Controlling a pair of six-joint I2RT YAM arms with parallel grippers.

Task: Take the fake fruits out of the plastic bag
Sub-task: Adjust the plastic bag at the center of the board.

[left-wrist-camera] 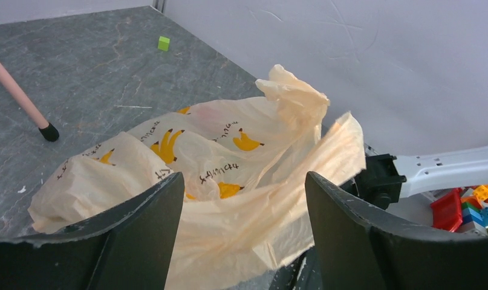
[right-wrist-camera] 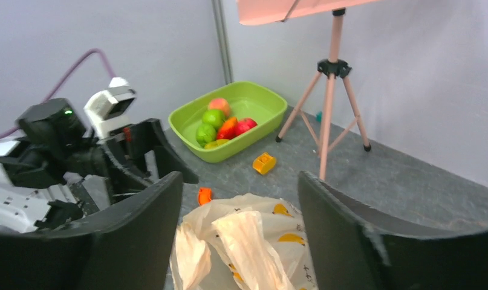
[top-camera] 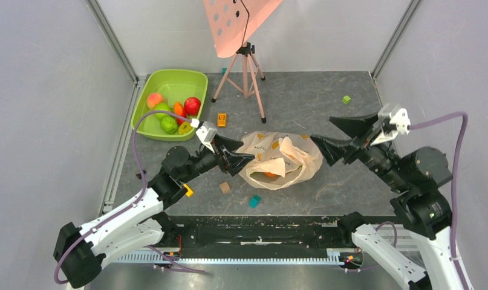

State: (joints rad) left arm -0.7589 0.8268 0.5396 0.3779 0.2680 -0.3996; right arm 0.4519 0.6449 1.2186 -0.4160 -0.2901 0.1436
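Observation:
The plastic bag (top-camera: 282,158) lies slumped on the table, pale peach with yellow banana prints. An orange fake fruit (top-camera: 269,174) shows through its mouth. More fake fruits (top-camera: 169,112) sit in the lime-green tub (top-camera: 176,80). My left gripper (top-camera: 248,154) is open at the bag's left edge. In the left wrist view the loose bag (left-wrist-camera: 229,175) lies between and beyond the fingers (left-wrist-camera: 144,229), and nothing pinches it. My right gripper (top-camera: 322,128) is open, raised off the bag's right side. The right wrist view has the bag (right-wrist-camera: 259,241) below that gripper (right-wrist-camera: 240,181).
A pink tripod (top-camera: 247,60) carrying a pink board stands behind the bag. Loose blocks lie around: yellow-orange (top-camera: 221,119), green (top-camera: 346,99), brown (top-camera: 225,188), teal (top-camera: 254,200). An orange arc piece (right-wrist-camera: 204,196) lies near the left arm. Grey walls close in both sides.

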